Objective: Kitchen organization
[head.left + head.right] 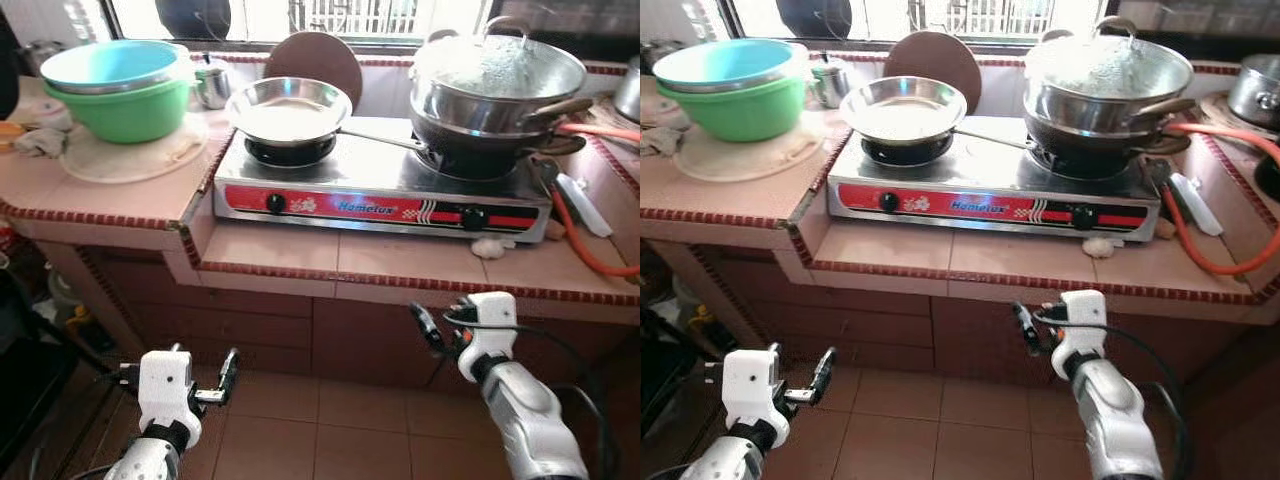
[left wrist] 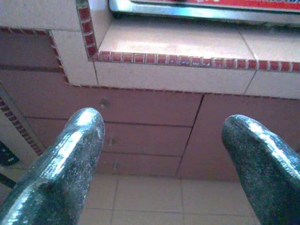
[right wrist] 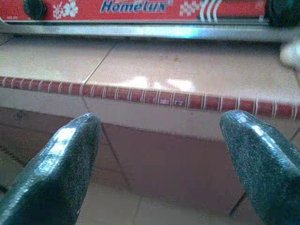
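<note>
Two grippers, left (image 1: 228, 378) and right (image 1: 432, 330), hang with jaws open below the tiled counter (image 1: 400, 262), where a round steel pan (image 1: 289, 108) sits on the two-burner gas stove (image 1: 380, 190).

We are seeing a tiled tabletop (image 1: 400, 258) carrying a two-burner stove (image 1: 375, 190), a round mat (image 1: 135, 155) under stacked bowls (image 1: 120, 90), and perhaps garlic (image 1: 487, 247) beside the stove.

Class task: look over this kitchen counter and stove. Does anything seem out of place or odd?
Yes. A small whitish lump lies loose on the counter ledge in front of the stove, and the orange hose sprawls across the counter beside the stacked pots.
</note>
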`<state>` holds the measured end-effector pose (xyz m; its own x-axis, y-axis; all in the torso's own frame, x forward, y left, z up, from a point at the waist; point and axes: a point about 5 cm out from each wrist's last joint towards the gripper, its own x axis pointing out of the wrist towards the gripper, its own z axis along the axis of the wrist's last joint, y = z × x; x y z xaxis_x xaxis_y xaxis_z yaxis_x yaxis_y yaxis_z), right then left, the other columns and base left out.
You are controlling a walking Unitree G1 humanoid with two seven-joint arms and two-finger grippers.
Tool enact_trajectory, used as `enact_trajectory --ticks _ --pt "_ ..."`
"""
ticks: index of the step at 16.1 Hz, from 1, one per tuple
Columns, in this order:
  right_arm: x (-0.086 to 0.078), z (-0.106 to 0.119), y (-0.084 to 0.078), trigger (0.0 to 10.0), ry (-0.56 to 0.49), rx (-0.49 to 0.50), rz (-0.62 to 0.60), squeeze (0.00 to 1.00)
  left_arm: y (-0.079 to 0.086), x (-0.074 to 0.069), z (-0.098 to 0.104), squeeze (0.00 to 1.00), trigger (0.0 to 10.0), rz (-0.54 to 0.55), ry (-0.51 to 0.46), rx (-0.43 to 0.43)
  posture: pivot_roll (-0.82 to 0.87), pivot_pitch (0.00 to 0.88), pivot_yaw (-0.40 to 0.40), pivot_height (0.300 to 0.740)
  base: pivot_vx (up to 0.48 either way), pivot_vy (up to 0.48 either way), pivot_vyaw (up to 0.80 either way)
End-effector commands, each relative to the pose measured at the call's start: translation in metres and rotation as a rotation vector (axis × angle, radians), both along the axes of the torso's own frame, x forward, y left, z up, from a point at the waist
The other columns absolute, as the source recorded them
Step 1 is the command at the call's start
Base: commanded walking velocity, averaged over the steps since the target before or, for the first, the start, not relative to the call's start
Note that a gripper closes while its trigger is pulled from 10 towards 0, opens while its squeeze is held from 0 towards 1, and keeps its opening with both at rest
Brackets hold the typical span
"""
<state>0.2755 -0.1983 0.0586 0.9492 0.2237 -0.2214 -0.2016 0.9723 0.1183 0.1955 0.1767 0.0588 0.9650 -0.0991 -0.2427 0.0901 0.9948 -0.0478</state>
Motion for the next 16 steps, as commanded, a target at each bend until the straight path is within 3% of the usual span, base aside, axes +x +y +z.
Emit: enact_trajectory --ticks 1,3,6,8,11,13,16 --pt "-0.005 0.006 -0.007 10.0 0.0 0.048 -0.026 0.0 0.001 0.002 0.008 0.0 10.0 -0.029 0.0 0.028 -0.06 0.0 0.023 0.74 0.0 0.0 0.0" --pt "-0.017 0.006 -0.012 10.0 0.017 0.073 -0.083 0.0 0.0 0.009 0.014 0.0 10.0 -0.037 0.013 0.015 -0.07 0.0 0.044 0.74 0.0 0.0 0.0" --pt "-0.023 0.002 -0.008 10.0 0.015 -0.018 -0.123 0.0 -0.01 0.018 0.018 0.0 10.0 -0.082 0.016 0.032 -0.11 0.0 0.091 0.74 0.0 0.0 0.0" --pt "-0.022 0.002 -0.008 10.0 0.017 -0.005 -0.141 0.0 -0.022 0.021 0.016 0.0 10.0 -0.165 0.015 0.094 -0.11 0.0 0.097 0.74 0.0 0.0 0.0" --pt "-0.018 -0.007 -0.014 10.0 0.044 -0.093 -0.204 0.0 -0.036 0.035 0.011 0.0 10.0 -0.238 -0.01 0.119 -0.1 0.0 0.022 0.74 0.0 0.0 0.0" --pt "-0.011 -0.001 -0.009 10.0 0.034 -0.109 -0.191 0.0 -0.048 0.036 0.015 0.0 10.0 -0.284 -0.024 0.105 -0.14 0.0 0.047 0.74 0.0 0.0 0.0" --pt "-0.004 0.002 -0.008 10.0 -0.017 -0.11 -0.215 0.0 -0.053 0.034 0.005 0.0 10.0 -0.296 0.009 0.101 -0.18 0.0 0.107 0.74 0.0 0.0 0.0"
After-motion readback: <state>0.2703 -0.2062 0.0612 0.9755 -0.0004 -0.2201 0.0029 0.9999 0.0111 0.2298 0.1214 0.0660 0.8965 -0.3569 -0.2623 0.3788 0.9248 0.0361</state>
